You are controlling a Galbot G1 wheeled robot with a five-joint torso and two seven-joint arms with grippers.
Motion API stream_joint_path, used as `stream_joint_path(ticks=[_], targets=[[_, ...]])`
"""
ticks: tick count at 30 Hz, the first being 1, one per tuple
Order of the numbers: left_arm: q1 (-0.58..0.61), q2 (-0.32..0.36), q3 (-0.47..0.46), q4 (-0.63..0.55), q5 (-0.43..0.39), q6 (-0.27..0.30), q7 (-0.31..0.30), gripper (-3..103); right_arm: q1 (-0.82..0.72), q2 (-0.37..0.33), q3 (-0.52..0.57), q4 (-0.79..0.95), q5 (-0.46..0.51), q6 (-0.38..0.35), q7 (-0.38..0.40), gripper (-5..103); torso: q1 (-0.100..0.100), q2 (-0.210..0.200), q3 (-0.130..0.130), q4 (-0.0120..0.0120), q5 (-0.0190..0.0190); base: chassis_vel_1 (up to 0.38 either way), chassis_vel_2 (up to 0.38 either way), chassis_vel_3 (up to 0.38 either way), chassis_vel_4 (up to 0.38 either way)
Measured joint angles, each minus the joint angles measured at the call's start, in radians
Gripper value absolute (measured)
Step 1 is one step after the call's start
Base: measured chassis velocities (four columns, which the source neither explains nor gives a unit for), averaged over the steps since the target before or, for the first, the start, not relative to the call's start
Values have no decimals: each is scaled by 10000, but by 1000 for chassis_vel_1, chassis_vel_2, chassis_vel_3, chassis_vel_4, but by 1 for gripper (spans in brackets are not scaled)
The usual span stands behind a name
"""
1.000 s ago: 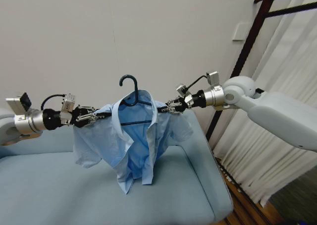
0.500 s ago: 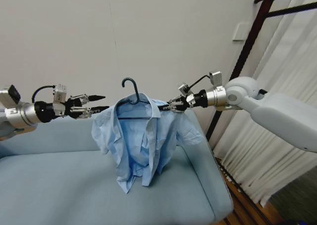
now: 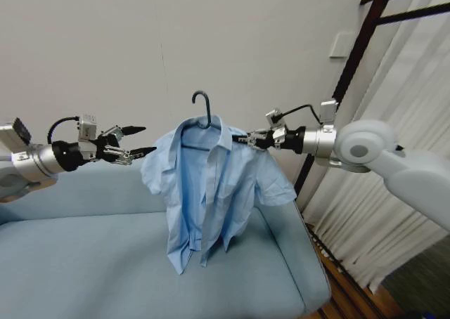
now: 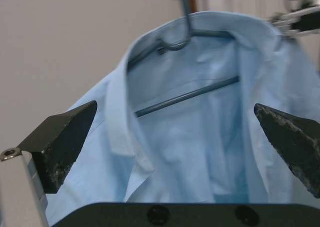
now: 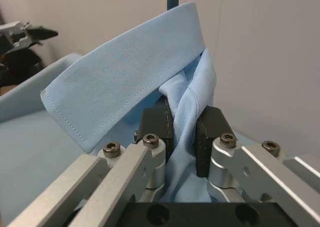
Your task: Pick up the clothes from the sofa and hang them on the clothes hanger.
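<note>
Here the right pincer [image 3: 246, 138] is pressed together on a fold of the light blue shirt [image 3: 211, 185] at its shoulder, just beside the collar. It holds the garment up in the air above the blue sofa [image 3: 84, 270]. The shirt hangs on a dark hanger [image 3: 208, 114], whose hook rises over the collar. The left pincer [image 3: 148, 140] is spread wide, level with the shirt's other shoulder and just beside it. A dark clothes rack [image 3: 355, 59] stands on the robot's right, well apart from the shirt.
</note>
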Motion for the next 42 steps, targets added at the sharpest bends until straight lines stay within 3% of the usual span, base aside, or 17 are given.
stream_joint_path(ticks=[1,2,3,4,5,7,12,14,17,29,32,34,36,37,38,40,42], targets=[[-47,-158,49,-244,-96,35,-1032,100,3,-47,144,224,49,106,465,12,0,-1,0,0,0,0,0,0,0],[-47,-158,49,-244,-96,35,-1032,100,3,-47,144,224,49,106,465,12,0,-1,0,0,0,0,0,0,0],[-65,-215,70,-343,-144,46,-1460,100,5,-64,187,302,62,155,630,12,0,0,0,0,0,0,0,0,0],[-116,-347,122,-589,-265,92,-2543,100,7,-100,275,473,104,273,964,12,0,0,0,-2,-1,0,0,0,0],[-239,-568,229,-1003,-502,183,-4161,100,14,-152,462,799,214,470,1433,12,0,0,0,-3,0,0,0,0,0],[-359,-704,292,-1304,-675,201,-5143,100,28,-198,613,1021,218,683,1537,12,0,0,0,-3,1,0,0,0,0],[-688,-747,349,-1722,-950,202,-6069,100,89,-77,972,1376,168,820,1917,12,0,0,0,-2,1,0,0,0,0],[-729,-747,358,-1743,-981,202,-6109,100,96,-43,1005,1424,216,819,2021,12,0,0,0,-2,1,0,0,0,0],[-1214,-704,466,-1899,-1315,202,-6322,100,126,283,1275,1974,746,782,3055,12,0,0,0,0,1,0,0,0,0],[-1416,-1021,905,-1854,-1405,494,-6149,103,-23,832,1383,2688,739,978,3549,12,0,0,1,-2,0,0,0,0,0],[-1242,-1150,1057,-1774,-1376,707,-6034,89,70,1018,1383,2659,807,1066,3567,12,0,-1,1,0,-1,0,0,0,0],[-1220,-1191,1154,-1727,-1345,731,-5998,89,90,1051,1383,2659,820,1086,3564,12,0,-1,1,-1,0,0,0,0,0],[-1287,-1277,1366,-1649,-1300,741,-5949,78,116,1076,1370,2671,834,1107,3534,12,0,-1,1,0,-2,0,0,0,0],[-1429,-1337,1541,-1613,-1285,743,-5924,78,124,1077,1349,2694,839,1112,3504,12,0,-2,1,-1,-2,0,0,0,0],[-1789,-1427,1890,-1549,-1271,744,-5889,67,125,1057,1313,2728,841,1112,3456,12,0,-2,1,-1,-1,0,0,0,0],[-2056,-1476,2088,-1522,-1269,744,-5869,67,121,1043,1301,2730,837,1111,3433,12,0,-2,1,-3,-1,0,0,0,0],[-2417,-1527,2381,-1491,-1274,748,-5837,56,101,1025,1281,2727,817,1099,3388,12,0,-1,1,-4,1,0,0,0,0]])
